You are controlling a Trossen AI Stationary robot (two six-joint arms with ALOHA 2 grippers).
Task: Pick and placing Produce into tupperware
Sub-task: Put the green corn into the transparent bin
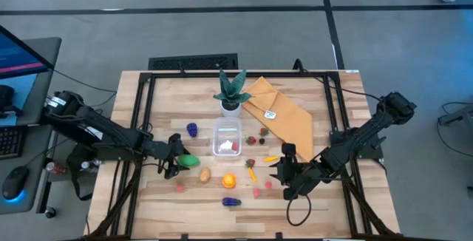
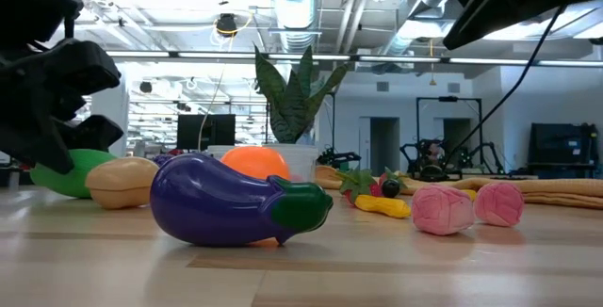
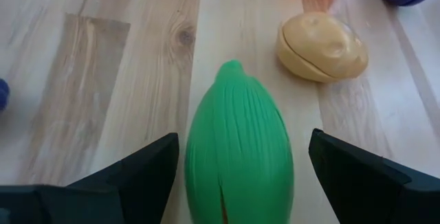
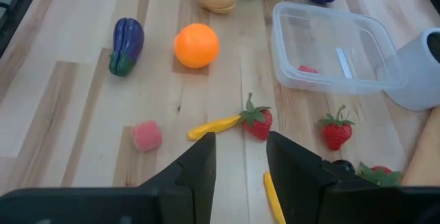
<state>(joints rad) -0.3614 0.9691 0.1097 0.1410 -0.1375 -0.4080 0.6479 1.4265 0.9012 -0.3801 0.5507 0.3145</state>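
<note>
Pale wooden planks form the worktop [image 1: 148,204], which is framed by black rails and set on a grey floor. Near its centre the tupperware [image 1: 227,137] is seen, with a red piece inside; the potted plant [image 1: 231,93] stands just at its 12 o'clock, and a mustard-yellow cloth [image 1: 284,119] lies toward 2 o'clock. The left end effector [image 1: 176,161] is placed at about 8 o'clock from the tupperware, its fingers spread wide on either side of a green ribbed vegetable [image 3: 237,155]; contact with it cannot be made out, and nothing is pinched. A tan potato [image 3: 322,45] lies just beyond the green piece. The right end effector [image 1: 288,168] is positioned at 4 o'clock from the tupperware, fingers parted a little and empty. Between the two, loose produce is scattered: an orange [image 1: 228,180], a purple eggplant [image 1: 231,202], pink pieces [image 1: 257,192], strawberries [image 4: 258,121] and a yellow pepper [image 4: 214,126].
</note>
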